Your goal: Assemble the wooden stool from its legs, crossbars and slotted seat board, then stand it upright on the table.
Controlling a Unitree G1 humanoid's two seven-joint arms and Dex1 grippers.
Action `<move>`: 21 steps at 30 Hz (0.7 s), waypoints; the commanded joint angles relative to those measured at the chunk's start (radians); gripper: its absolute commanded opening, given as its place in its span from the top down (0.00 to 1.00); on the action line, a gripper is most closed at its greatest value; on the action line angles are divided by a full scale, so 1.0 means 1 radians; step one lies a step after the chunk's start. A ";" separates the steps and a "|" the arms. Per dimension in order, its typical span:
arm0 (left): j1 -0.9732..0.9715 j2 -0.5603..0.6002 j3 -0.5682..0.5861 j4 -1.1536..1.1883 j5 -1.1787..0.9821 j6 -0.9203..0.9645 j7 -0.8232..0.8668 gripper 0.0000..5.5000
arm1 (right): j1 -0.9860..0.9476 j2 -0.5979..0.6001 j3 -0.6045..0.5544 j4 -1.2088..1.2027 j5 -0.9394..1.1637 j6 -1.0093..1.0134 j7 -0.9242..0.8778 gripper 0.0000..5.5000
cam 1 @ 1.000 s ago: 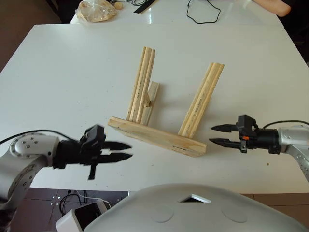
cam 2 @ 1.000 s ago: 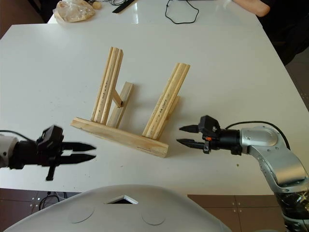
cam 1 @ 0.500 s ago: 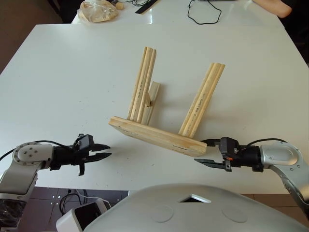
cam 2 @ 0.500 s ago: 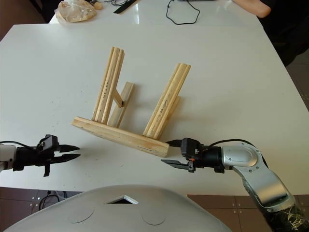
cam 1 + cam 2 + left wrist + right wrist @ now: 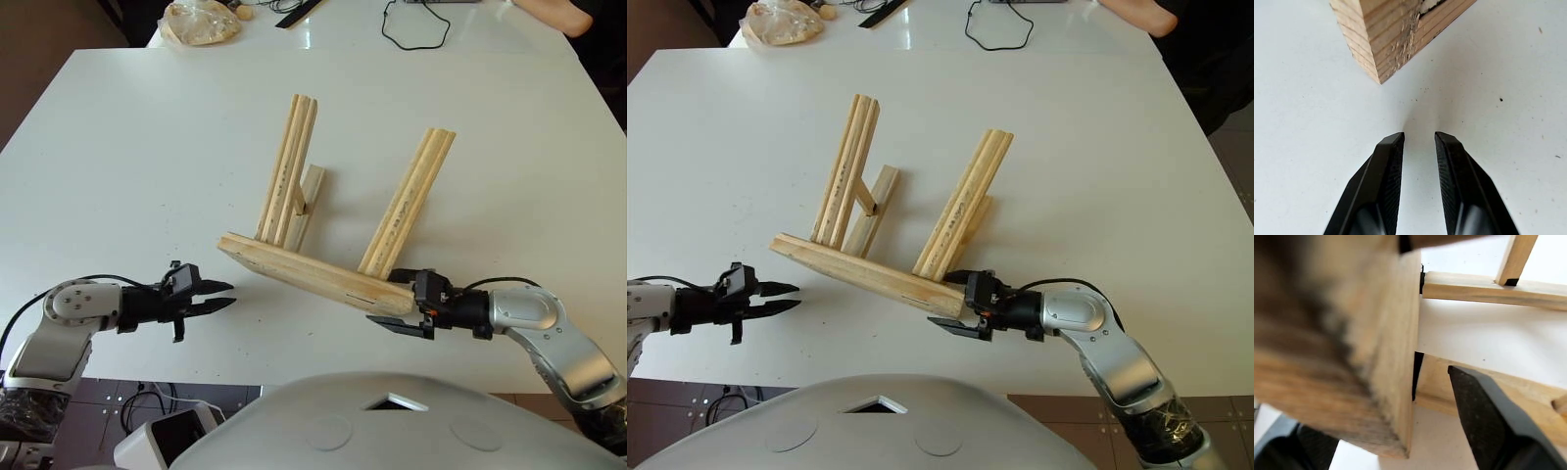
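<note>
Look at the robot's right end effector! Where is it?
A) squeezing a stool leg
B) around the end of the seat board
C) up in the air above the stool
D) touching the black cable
B: the right end effector has one finger on each side of the seat board's end.

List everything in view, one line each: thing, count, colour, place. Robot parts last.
table: one, white, under everything.
seat board: one, pale wood, on edge at mid-table, nearest the robot.
legs: two groups, pale wood, reaching from the seat board toward the far side.
crossbar: one, pale wood, beside the left legs.
bag: one, tan, far left.
cable: one, black, far side.
left hand: one, black, open, apart from the seat board's left end.
right hand: one, black, open, straddling the seat board's right end.
</note>
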 commanded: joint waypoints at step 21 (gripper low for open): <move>-0.081 -0.098 -0.002 0.234 0.057 -0.080 0.148 0.79 | -0.210 0.132 -0.215 -0.112 1.082 0.460 -0.415 0.74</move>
